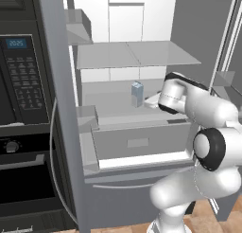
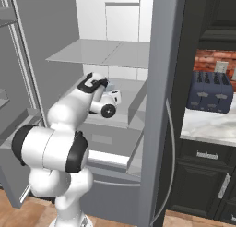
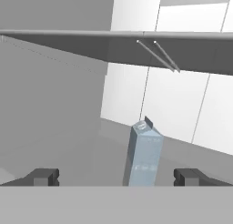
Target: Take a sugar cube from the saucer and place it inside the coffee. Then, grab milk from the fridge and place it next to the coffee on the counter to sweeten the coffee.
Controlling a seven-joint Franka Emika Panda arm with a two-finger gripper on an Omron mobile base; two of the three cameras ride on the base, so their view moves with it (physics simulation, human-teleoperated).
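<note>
Inside the fridge (image 1: 142,147): the milk (image 3: 144,155) is seen standing upright on a lower shelf, under the glass shelf (image 1: 137,54).
Gripper (image 3: 117,177): jaws spread wide, nothing held; the carton is seen between the fingertips (image 3: 43,176), ahead, untouched.
Door: swung open.
</note>
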